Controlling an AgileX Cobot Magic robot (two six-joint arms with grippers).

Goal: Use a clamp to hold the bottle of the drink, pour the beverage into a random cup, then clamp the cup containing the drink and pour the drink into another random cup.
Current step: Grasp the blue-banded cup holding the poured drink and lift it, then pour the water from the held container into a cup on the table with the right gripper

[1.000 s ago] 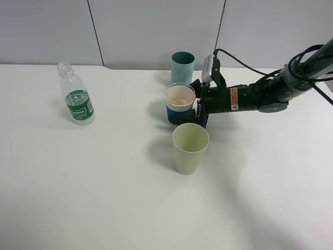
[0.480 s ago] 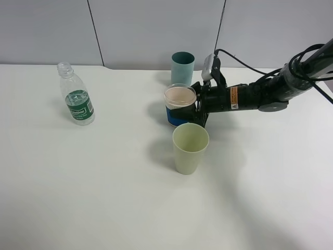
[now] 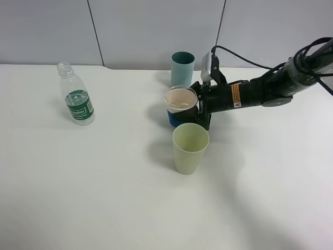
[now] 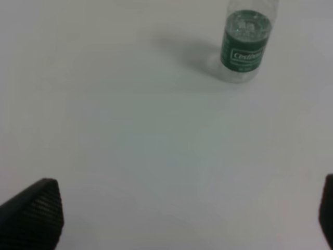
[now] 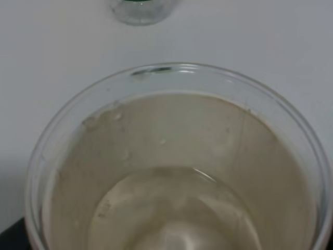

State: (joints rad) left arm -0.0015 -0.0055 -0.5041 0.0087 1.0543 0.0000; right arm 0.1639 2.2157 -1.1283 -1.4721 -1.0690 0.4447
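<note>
nearest on the white table [image 3: 104, 208] stands the pale green cup [image 3: 190, 148], upright. just behind it is the blue-banded cup [image 3: 179, 104], with the jaws of the right gripper [image 3: 200, 109] clamped on its sides. the right wrist view shows a shallow pool of clear liquid [image 5: 171, 219] in its pinkish-cream bottom. beyond it stands the teal cup [image 3: 182, 66]. the bottle [image 3: 77, 96] stands capless, well apart at far left. the left gripper [image 4: 182, 219] hangs over bare table short of the bottle, jaws wide apart.
</note>
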